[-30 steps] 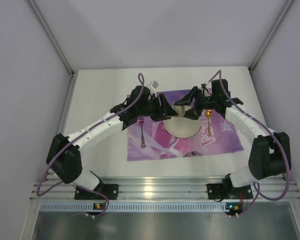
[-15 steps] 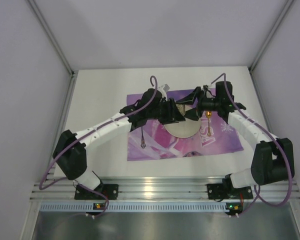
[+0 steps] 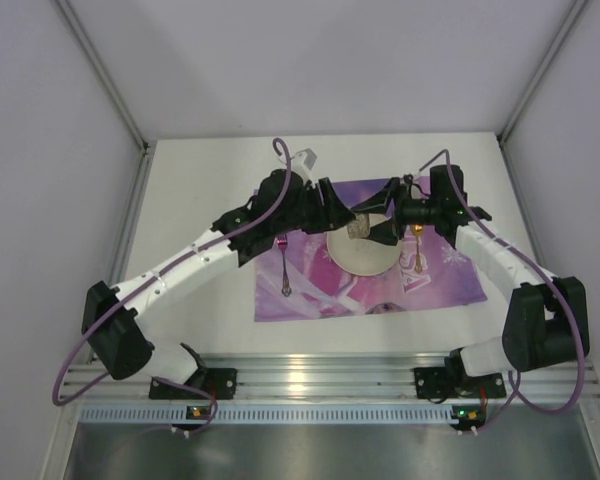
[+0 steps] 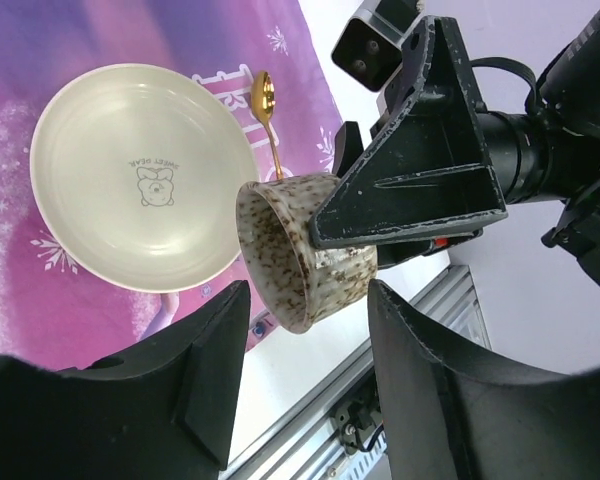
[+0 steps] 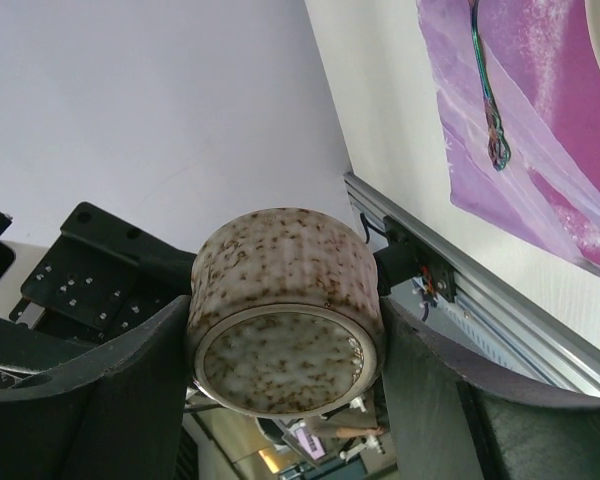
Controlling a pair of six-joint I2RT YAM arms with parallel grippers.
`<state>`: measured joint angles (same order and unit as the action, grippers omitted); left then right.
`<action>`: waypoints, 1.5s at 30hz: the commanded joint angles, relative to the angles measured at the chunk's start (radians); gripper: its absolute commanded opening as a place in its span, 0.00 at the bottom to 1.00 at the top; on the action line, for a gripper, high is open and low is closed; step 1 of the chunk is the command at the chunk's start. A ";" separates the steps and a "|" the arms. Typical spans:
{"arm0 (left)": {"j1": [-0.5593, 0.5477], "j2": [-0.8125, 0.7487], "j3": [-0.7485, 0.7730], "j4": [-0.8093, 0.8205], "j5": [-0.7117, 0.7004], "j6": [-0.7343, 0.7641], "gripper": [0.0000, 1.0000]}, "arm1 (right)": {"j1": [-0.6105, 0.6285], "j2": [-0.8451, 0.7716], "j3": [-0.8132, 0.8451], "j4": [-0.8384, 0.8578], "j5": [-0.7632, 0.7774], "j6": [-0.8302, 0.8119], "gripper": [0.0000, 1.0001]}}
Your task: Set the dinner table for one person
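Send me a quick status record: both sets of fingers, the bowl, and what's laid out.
right fingers: shut on speckled bowl
speckled bowl: aloft, tipped on its side
left fingers: open, empty
plate: bare, on purple placemat
gold spoon: on placemat, right of plate
fork: on placemat, left of plate
dinner table: placemat lies on it

top: overhead, far | wrists: close, opposed | shared: speckled bowl (image 4: pixel 325 285)

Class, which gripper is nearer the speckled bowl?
Right. The right gripper is clamped on the speckled bowl; the left gripper sits open just beside it, not touching.
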<state>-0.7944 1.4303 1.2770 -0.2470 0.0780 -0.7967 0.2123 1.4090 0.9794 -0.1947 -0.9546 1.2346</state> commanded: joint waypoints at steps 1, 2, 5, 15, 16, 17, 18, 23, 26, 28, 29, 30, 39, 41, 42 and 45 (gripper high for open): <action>0.000 0.013 0.022 0.058 -0.020 0.025 0.55 | 0.006 -0.038 0.010 0.011 -0.044 0.029 0.00; 0.001 0.021 0.028 0.061 -0.008 0.024 0.55 | 0.009 -0.041 0.011 0.014 -0.044 0.035 0.00; 0.000 0.047 0.045 0.074 0.006 0.021 0.53 | 0.013 -0.047 0.012 0.044 -0.049 0.074 0.00; 0.000 0.073 0.050 0.190 0.106 -0.021 0.24 | 0.018 -0.056 -0.004 0.112 -0.047 0.144 0.00; 0.001 0.078 0.054 0.198 0.130 -0.032 0.23 | 0.019 -0.058 -0.016 0.129 -0.047 0.155 0.00; 0.000 0.087 0.056 0.213 0.144 -0.035 0.23 | 0.018 -0.058 -0.022 0.145 -0.047 0.169 0.00; 0.000 0.091 0.058 0.215 0.154 -0.039 0.21 | 0.019 -0.058 -0.027 0.182 -0.046 0.195 0.00; 0.001 0.107 0.042 0.311 0.267 -0.085 0.19 | 0.018 -0.050 -0.044 0.300 -0.041 0.276 0.00; 0.001 0.137 0.039 0.396 0.356 -0.133 0.16 | 0.018 -0.039 -0.061 0.423 -0.036 0.364 0.00; 0.000 0.159 0.032 0.463 0.382 -0.174 0.09 | 0.018 -0.028 -0.082 0.536 -0.029 0.439 0.00; 0.001 0.163 0.027 0.491 0.417 -0.191 0.06 | 0.018 -0.025 -0.088 0.575 -0.023 0.492 0.00; 0.001 0.171 0.022 0.543 0.430 -0.206 0.01 | 0.018 -0.021 -0.106 0.615 -0.019 0.520 0.00; 0.001 0.240 0.034 0.727 0.549 -0.338 0.00 | 0.018 0.088 -0.205 1.300 0.062 0.933 0.36; 0.003 0.242 0.047 0.688 0.542 -0.322 0.00 | 0.018 0.113 -0.208 1.406 0.074 0.983 0.38; 0.004 0.242 0.059 0.671 0.536 -0.302 0.00 | 0.016 0.111 -0.205 1.408 0.073 0.982 0.38; 0.006 0.243 0.105 0.543 0.502 -0.236 0.00 | 0.016 0.102 -0.211 1.404 0.071 0.974 0.38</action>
<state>-0.7166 1.6547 1.3003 0.2916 0.4271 -1.0100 0.1856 1.5303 0.7437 0.9249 -0.9195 1.9610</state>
